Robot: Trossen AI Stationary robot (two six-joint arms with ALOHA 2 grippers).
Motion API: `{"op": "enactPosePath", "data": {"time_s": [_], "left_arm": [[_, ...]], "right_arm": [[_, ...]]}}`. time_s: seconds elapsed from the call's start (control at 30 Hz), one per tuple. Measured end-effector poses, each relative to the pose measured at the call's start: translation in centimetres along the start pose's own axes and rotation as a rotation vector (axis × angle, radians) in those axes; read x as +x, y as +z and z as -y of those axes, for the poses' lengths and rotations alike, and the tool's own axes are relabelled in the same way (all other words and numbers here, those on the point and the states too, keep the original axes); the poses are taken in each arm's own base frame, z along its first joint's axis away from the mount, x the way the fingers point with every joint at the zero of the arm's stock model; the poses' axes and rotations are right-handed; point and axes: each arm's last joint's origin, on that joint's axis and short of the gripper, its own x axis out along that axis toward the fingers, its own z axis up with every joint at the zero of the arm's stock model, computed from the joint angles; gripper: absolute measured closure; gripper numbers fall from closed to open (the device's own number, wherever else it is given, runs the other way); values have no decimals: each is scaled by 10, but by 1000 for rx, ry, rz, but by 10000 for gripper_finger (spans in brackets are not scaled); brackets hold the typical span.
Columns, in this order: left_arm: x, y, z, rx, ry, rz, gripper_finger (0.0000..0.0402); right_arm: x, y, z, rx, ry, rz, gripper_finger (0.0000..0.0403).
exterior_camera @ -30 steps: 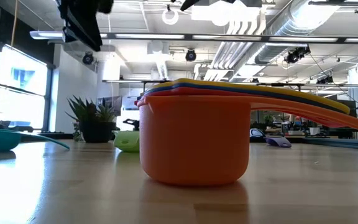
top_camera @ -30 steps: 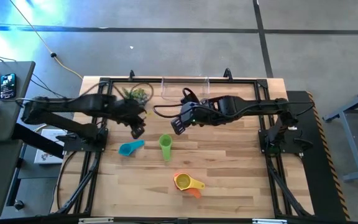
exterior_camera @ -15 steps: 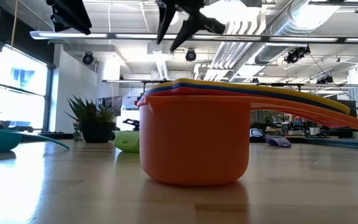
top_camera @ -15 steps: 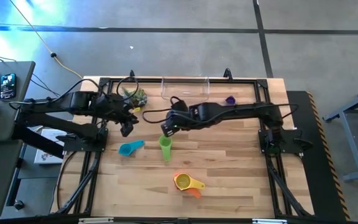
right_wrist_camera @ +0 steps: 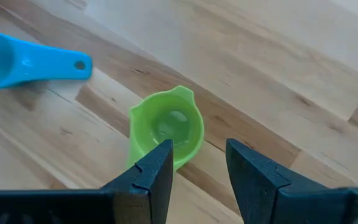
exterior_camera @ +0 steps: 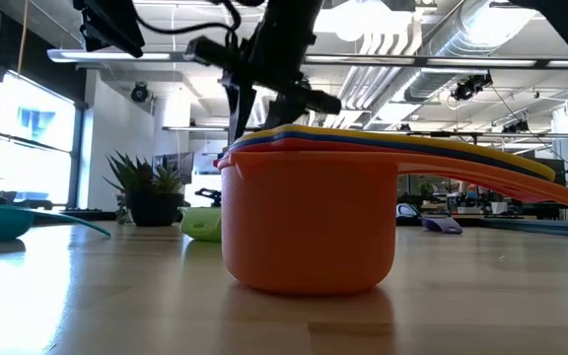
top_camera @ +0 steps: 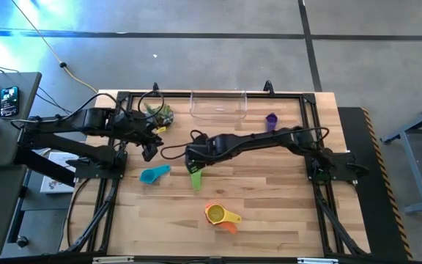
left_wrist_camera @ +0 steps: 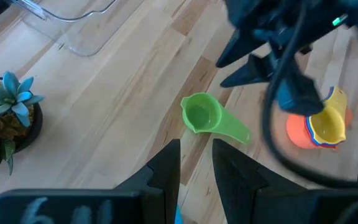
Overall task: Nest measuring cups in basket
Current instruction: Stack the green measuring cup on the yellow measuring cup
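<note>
in the high view the right end effector [top_camera: 194,163] sits near the frame's centre, directly over the bowl end of the green cup [top_camera: 195,178], whose handle runs toward the lower edge; the right wrist view alone shows its two fingers [right_wrist_camera: 153,174] parted with a clear gap, straddling the rim of the green cup [right_wrist_camera: 166,129] and closed on nothing; that view also catches the light blue cup [right_wrist_camera: 23,61] at its upper left, lying apart from the green one; the left end effector [top_camera: 149,149] hovers left of centre in the high view, above the light blue cup [top_camera: 154,174]; the left wrist view shows its fingers [left_wrist_camera: 166,168] slightly apart and empty, with the green cup [left_wrist_camera: 211,119] on bare wood beyond them; the nested stack [top_camera: 220,215], yellow on top of orange, lies low in the centre of the high view; the low view reveals its layers, an orange cup [exterior_camera: 309,222] filling mid-frame with further coloured rims stacked inside it; the purple cup [top_camera: 271,120] rests alone right of the basket [top_camera: 217,105], which stands at the tabletop's [top_camera: 269,198] upper edge in the high view; the spiky plant [top_camera: 160,112] is left of the basket.
</note>
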Motion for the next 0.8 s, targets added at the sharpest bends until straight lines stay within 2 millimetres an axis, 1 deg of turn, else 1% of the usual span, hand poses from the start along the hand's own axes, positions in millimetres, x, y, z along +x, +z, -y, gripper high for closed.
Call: {"op": "enactPosePath", "data": {"time_s": [0.1,0.27,0.8], "left_arm": [[0,0,0,0,0,0,316],[0,0,0,0,0,-1,316],[0,0,0,-1,1,-2,316]], "right_arm": [[13,-3,-1,-7,-19,-14,263],[28,-7,-1,-13,-42,-27,263],[63,-13,-2,-29,-67,-45,263]]}}
